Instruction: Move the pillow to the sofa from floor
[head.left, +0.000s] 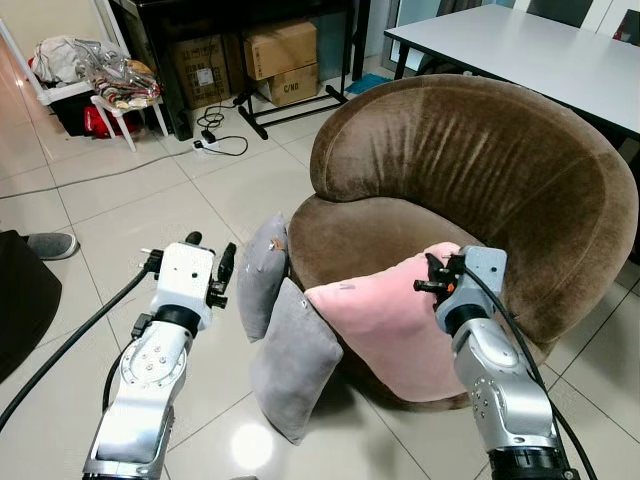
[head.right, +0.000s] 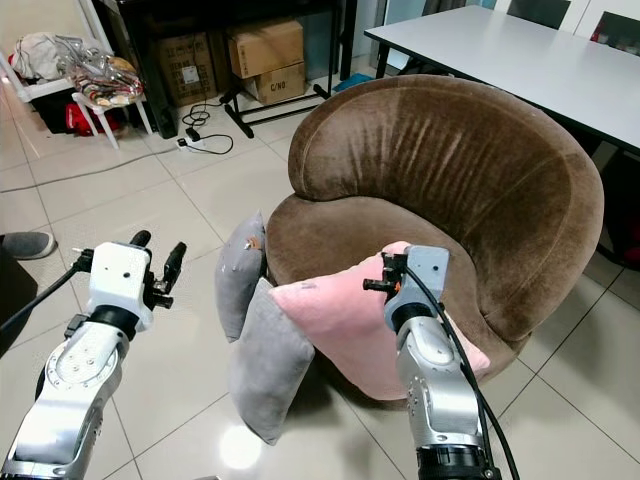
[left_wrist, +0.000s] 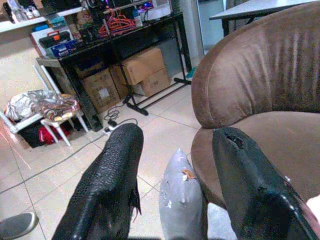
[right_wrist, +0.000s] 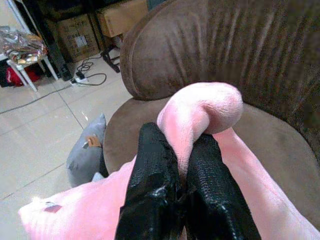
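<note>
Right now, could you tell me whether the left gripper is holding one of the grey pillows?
No, the left gripper hangs open in the air beside the grey pillows, touching neither of them.

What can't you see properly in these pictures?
- The pink pillow: its bottom edge hides behind the right arm in the eye views.
- The right gripper: its fingers hide some of the pillow fabric, right wrist view.
- The rear grey pillow: its lower part is behind the front grey pillow.
- The boxes: their print is too small to read.
- The shoe: its wearer is cut off at the edge.
</note>
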